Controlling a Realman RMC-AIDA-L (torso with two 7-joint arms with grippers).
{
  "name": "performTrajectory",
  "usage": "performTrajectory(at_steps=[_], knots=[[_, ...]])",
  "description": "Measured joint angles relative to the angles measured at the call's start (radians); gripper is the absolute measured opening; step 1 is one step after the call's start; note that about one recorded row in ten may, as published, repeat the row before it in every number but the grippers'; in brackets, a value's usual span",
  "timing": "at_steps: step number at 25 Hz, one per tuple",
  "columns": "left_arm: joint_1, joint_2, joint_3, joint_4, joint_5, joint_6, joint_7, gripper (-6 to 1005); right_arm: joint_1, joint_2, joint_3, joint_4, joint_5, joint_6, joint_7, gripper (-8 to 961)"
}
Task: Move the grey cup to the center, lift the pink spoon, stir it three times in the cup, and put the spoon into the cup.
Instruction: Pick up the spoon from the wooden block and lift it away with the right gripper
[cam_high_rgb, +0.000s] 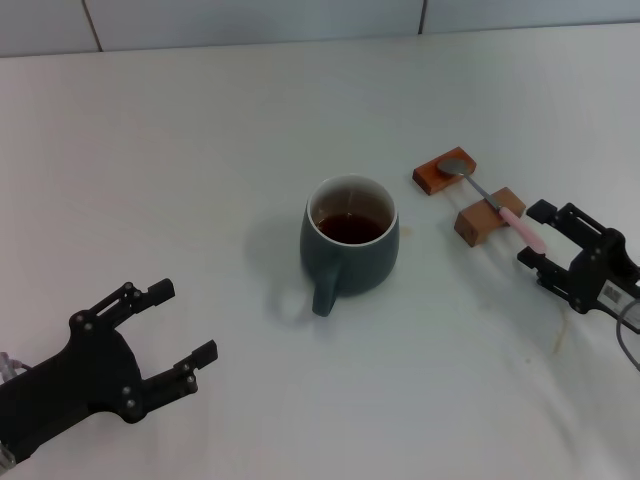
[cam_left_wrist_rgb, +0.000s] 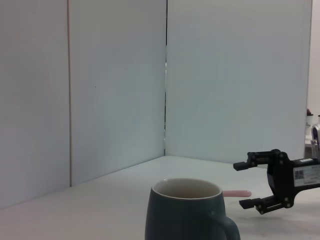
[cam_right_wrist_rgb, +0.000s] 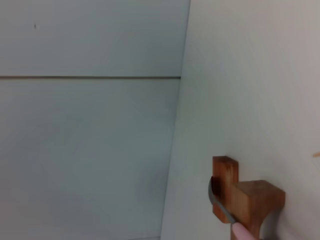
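Observation:
The grey cup (cam_high_rgb: 349, 240) stands upright mid-table, handle toward me, with dark liquid inside; it also fills the foreground of the left wrist view (cam_left_wrist_rgb: 182, 212). To its right the pink spoon (cam_high_rgb: 500, 205) lies across two brown wooden blocks, metal bowl on the far block and pink handle (cam_left_wrist_rgb: 237, 193) pointing at my right gripper (cam_high_rgb: 534, 235). That gripper is open, and the handle's tip lies between its fingers. My left gripper (cam_high_rgb: 183, 322) is open at the near left, well apart from the cup. The right wrist view shows the spoon (cam_right_wrist_rgb: 221, 206) on the blocks.
The far wooden block (cam_high_rgb: 437, 173) and the near wooden block (cam_high_rgb: 484, 220) sit right of the cup on the white table (cam_high_rgb: 200, 150). White wall panels (cam_left_wrist_rgb: 115, 90) close off the back. A faint brown streak (cam_high_rgb: 558, 340) marks the table near the right gripper.

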Motion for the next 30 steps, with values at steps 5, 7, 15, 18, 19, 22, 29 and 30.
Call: performTrajectory(at_steps=[5, 7, 15, 18, 19, 22, 29, 30], knots=[[0.000, 0.000, -0.001, 0.000, 0.000, 0.001, 0.000, 829, 0.014, 0.000, 0.000, 0.005, 0.000, 0.016, -0.001, 703], [0.000, 0.000, -0.001, 0.000, 0.000, 0.001, 0.000, 829, 0.019, -0.001, 0.000, 0.005, 0.001, 0.020, -0.001, 701], [0.002, -0.001, -0.002, 0.000, -0.018, 0.005, -0.002, 829, 0.044, -0.001, 0.001, 0.005, 0.005, 0.039, -0.001, 695], [0.002, -0.002, -0.002, 0.000, -0.026, 0.008, -0.003, 829, 0.054, -0.001, 0.000, 0.005, 0.005, 0.047, -0.001, 692], [0.002, -0.002, -0.002, 0.000, -0.026, 0.008, -0.003, 829, 0.056, -0.001, 0.000, 0.005, 0.005, 0.049, -0.001, 691], [0.002, -0.003, -0.002, 0.000, -0.034, 0.013, -0.003, 829, 0.064, -0.001, 0.000, 0.007, 0.004, 0.057, -0.001, 689], [0.003, -0.006, -0.002, 0.000, -0.039, 0.014, -0.003, 829, 0.067, -0.001, 0.000, 0.010, 0.001, 0.064, 0.000, 683], [0.003, -0.006, -0.002, 0.000, -0.039, 0.014, -0.003, 829, 0.067, -0.001, 0.000, 0.010, 0.001, 0.065, 0.001, 683]])
